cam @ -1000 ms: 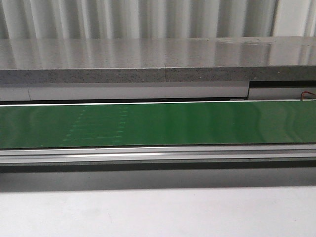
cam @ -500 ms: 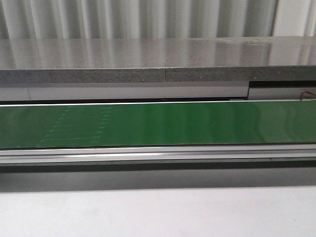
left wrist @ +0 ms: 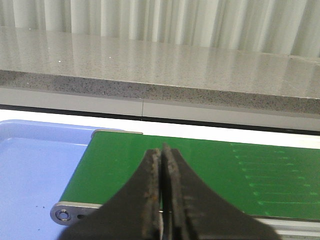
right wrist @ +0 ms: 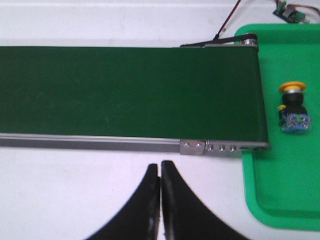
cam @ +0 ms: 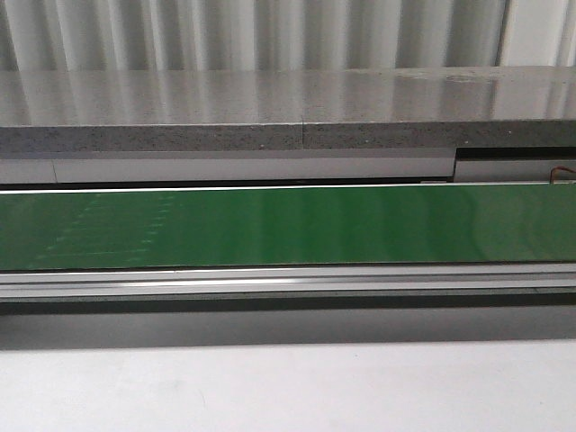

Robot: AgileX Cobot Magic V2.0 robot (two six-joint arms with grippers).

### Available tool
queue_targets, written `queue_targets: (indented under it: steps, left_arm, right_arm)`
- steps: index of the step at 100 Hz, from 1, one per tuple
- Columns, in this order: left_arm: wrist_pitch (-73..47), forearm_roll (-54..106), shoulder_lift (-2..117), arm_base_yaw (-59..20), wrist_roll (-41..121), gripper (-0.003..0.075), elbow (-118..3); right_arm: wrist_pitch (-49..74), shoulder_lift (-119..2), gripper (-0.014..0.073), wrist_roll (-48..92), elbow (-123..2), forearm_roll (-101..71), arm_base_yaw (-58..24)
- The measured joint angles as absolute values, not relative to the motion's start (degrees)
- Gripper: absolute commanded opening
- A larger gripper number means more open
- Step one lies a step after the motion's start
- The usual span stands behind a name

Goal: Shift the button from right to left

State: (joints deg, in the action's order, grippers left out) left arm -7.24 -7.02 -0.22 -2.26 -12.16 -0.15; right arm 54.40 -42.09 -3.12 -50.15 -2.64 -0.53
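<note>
The button (right wrist: 293, 108), a blue-grey block with a round yellow cap, lies in the green tray (right wrist: 280, 200) just past the end of the green belt (right wrist: 130, 92). My right gripper (right wrist: 160, 167) is shut and empty over the white table, short of the belt's metal rail and well to the side of the button. My left gripper (left wrist: 162, 150) is shut with nothing in it, hanging over the belt's (left wrist: 200, 175) other end beside a blue tray (left wrist: 35, 175). The front view shows only the belt (cam: 288, 227); no gripper or button appears there.
A grey stone ledge (cam: 270, 112) runs behind the belt, with corrugated white wall above. A metal rail (right wrist: 100, 143) borders the belt's near side. A small circuit board with wires (right wrist: 287, 11) sits beyond the green tray.
The faint pale marks on the belt have drifted left in the front view, so the belt is running. My right gripper has risen and turned; nothing else has moved.
</note>
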Motion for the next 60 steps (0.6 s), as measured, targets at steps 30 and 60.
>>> queue_targets:
  steps: [30, 60]
  left_arm:
    - [-7.24, -7.02, -0.22, -2.26, -12.16, -0.0020, -0.15]
    - [-7.24, -7.02, -0.22, -2.26, -12.16, -0.0020, -0.15]
  right_arm:
    - [55.61, -43.45, 0.0651, -3.44, -50.15, -4.01, -0.53]
    - [53.87, -55.83, 0.0634, -5.28, -55.70, -2.73, 0.17]
